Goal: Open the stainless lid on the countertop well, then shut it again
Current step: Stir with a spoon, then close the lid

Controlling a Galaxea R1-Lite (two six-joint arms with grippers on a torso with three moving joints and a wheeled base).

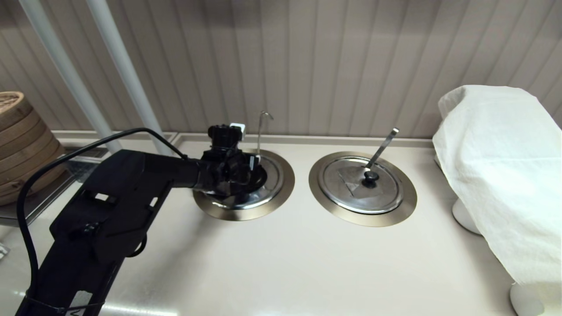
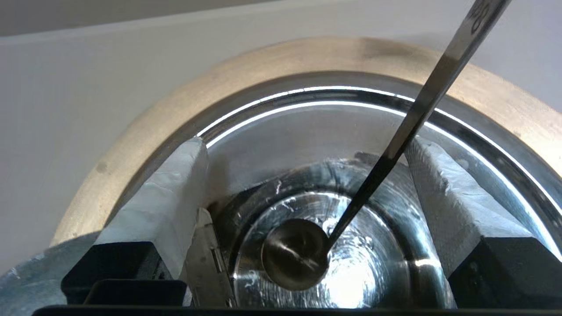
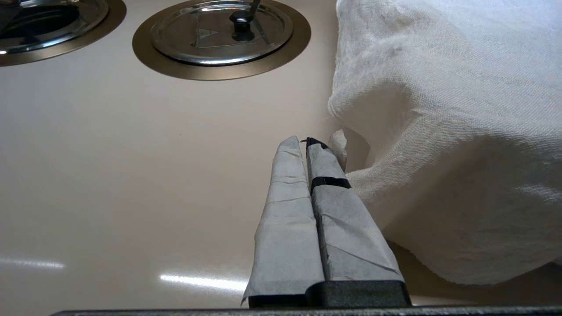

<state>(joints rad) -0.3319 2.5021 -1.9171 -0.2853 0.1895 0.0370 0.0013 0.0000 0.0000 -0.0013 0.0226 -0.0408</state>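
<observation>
Now left gripper (image 2: 307,145) hovers released over the open countertop well (image 2: 263,61); right gripper (image 3: 305,142) clenched.

Two wells side by side near the back edge of the countertop (image 1: 281,263).
The countertop well (image 1: 281,193) lies left of the twin well (image 1: 406,206), and the left gripper (image 1: 246,173) is over it, with the stainless lid (image 1: 252,199) under it. A ladle (image 2: 296,254) sits inside. The twin lid (image 1: 351,188) rests on its well. A cloth-covered object (image 1: 500,175) stands at the right edge, bamboo steamers (image 1: 22,145) at the left. The right gripper (image 3: 307,149) is near the cloth.
</observation>
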